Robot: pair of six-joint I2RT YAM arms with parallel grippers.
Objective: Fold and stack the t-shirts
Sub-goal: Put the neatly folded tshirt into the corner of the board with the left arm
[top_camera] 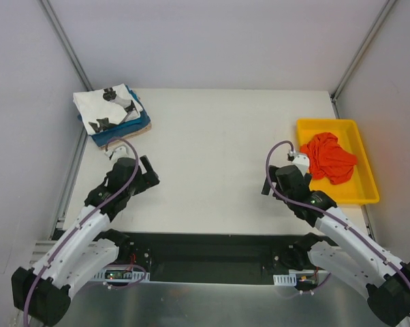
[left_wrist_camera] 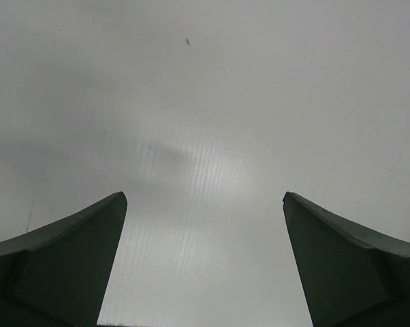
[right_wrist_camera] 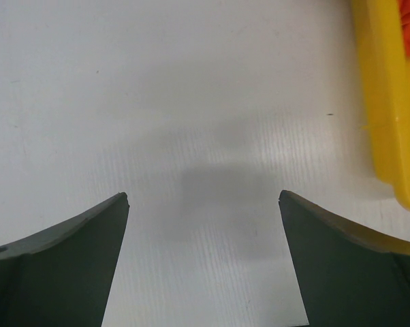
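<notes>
Top external view: a white surface (top_camera: 212, 157) with two arms at its near edge, folded cloth at the far left corner and a tray at the right edge.
Folded stack: lies at the far left corner of the surface. A white t-shirt with black print (top_camera: 108, 103) is on top, and teal-blue cloth (top_camera: 138, 125) shows under its near and right edges.
Stack direction: roughly rectangular, a little longer left to right, and turned slightly askew to the surface's edges. Which end holds the collar cannot be told.
Left hand (top_camera: 150, 172): just on the near side of the stack and apart from it. In the left wrist view its fingers (left_wrist_camera: 62, 266) stand wide apart with only bare surface between them, holding nothing.
Right hand (top_camera: 297, 160): just beside the tray's left wall, over bare surface. The right wrist view shows its fingers (right_wrist_camera: 55, 266) spread wide with nothing gripped.
Yellow tray (top_camera: 368, 197): at the right edge of the surface, long axis running near to far.
Orange-red t-shirt (top_camera: 329, 158): a crumpled, unfolded heap inside the tray, toward its far half, with no clear long axis or facing.
Count: one white shirt, one orange-red shirt, at least one teal-blue layer (exact number cannot be told), one tray, two hands.
</notes>
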